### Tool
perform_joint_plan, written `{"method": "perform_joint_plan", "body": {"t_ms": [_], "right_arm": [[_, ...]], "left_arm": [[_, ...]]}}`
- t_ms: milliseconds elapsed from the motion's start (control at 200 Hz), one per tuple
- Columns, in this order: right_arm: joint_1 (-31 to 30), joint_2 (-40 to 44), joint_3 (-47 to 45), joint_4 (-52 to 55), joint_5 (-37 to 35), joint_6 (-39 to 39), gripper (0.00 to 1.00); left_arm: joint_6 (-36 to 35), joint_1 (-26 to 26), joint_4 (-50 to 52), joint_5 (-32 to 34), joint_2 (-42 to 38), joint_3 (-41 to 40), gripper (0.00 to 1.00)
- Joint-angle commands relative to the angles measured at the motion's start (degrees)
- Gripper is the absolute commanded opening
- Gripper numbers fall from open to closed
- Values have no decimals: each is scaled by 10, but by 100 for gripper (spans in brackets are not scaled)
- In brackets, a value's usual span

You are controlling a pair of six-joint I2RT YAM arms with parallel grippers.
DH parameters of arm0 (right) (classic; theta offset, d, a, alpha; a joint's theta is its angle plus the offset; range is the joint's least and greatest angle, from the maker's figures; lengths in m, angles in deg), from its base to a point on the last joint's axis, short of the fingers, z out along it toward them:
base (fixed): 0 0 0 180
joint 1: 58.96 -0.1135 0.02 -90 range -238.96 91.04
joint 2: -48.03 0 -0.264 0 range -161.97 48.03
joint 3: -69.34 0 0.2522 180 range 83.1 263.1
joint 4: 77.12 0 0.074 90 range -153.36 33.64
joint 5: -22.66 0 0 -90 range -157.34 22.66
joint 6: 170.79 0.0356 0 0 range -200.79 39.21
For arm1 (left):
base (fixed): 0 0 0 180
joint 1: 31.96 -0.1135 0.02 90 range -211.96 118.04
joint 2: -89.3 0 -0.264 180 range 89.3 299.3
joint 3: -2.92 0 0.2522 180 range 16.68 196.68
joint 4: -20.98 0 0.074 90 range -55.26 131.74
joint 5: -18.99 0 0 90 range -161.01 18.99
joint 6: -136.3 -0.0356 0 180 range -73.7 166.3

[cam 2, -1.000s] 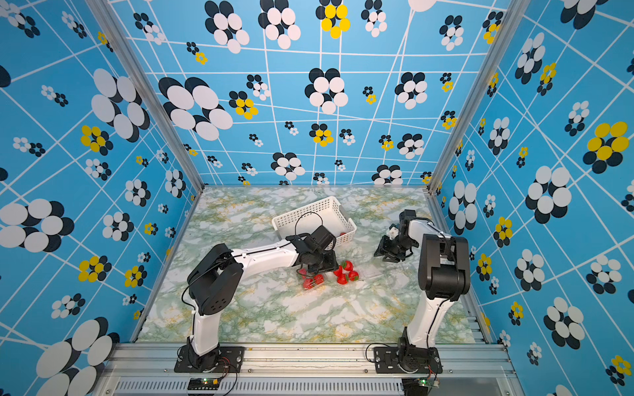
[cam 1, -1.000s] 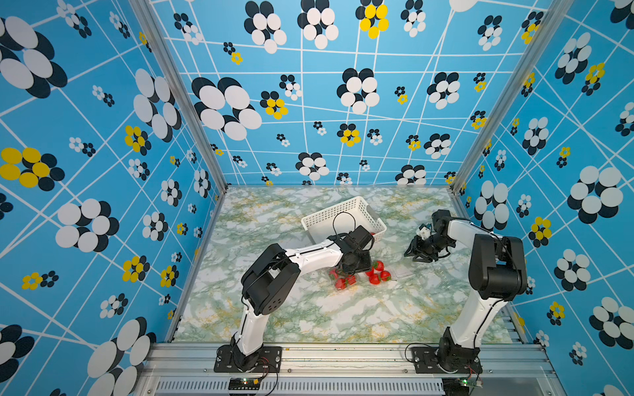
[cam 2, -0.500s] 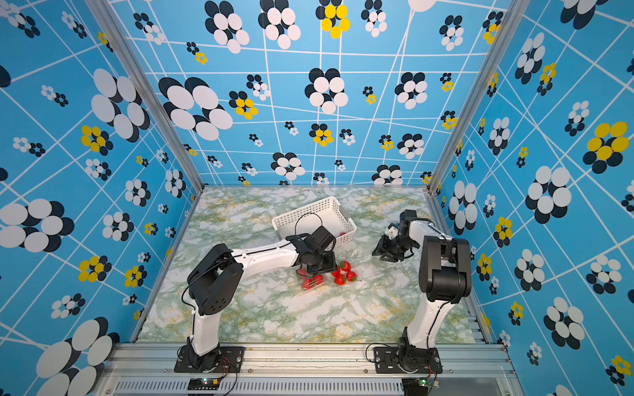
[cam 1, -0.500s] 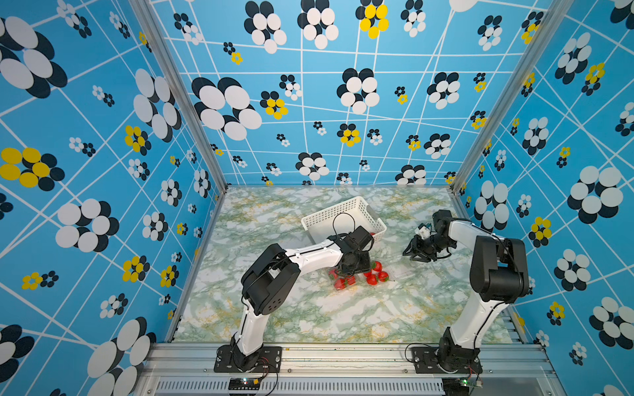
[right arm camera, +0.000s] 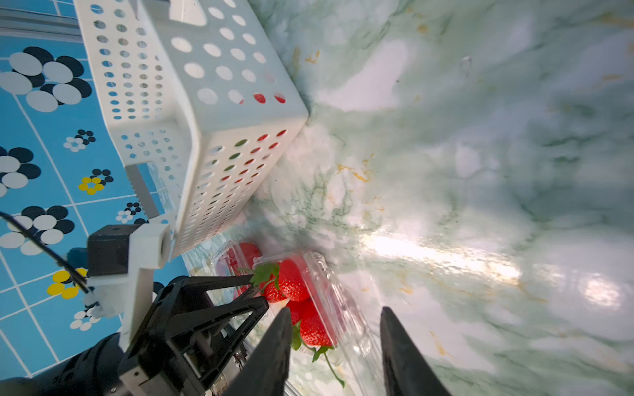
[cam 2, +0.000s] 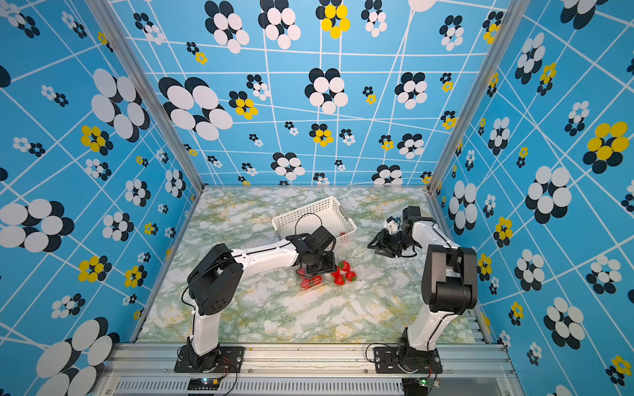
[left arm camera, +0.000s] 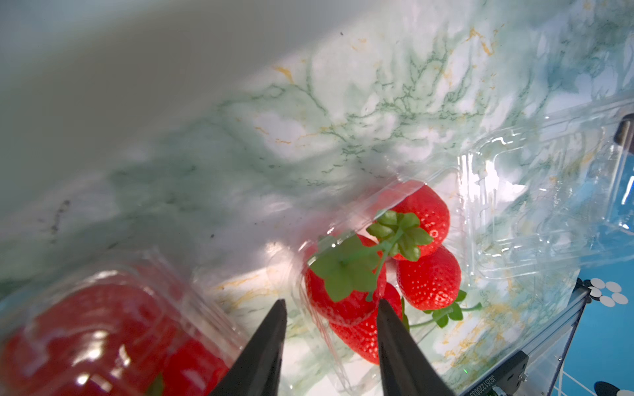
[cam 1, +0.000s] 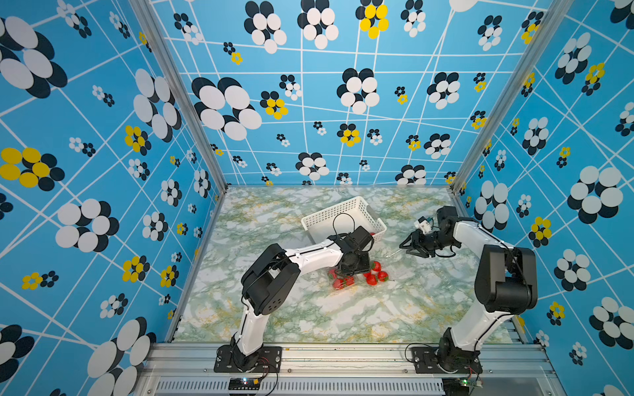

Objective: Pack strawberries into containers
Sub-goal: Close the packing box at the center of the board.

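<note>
Strawberries (left arm camera: 429, 277) lay heaped in open clear container (left arm camera: 514, 212), two caps up, one lying sideways; left jaws and right jaws released, empty.

Left arm (cam 1: 308, 255), right arm (cam 1: 470, 233): white link shells and black joint housings noted. Vent holes (cam 1: 274, 303) dotted on large left joint housing. Black base plates (cam 1: 248, 356) bolted at corners. Thin black cable (cam 1: 343, 219) looped at left wrist. White camera mount (cam 1: 423, 224) fitted on right wrist. Left hand (left arm camera: 331, 303), right hand (right arm camera: 336, 312): black tapered fingers (left arm camera: 267, 343) seen.
</note>
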Motion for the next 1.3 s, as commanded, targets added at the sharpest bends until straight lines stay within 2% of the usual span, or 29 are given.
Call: {"method": "perform_joint_plan", "body": {"t_ms": [0, 285, 1294], "right_arm": [[-14, 19, -13, -1, 32, 12, 44], [-49, 67, -43, -41, 76, 61, 45], [-117, 144, -142, -142, 88, 153, 46]], "left_arm": [[-6, -5, 17, 1, 2, 21, 44], [-3, -6, 15, 4, -2, 17, 44], [11, -15, -37, 14, -50, -44, 44]]}}
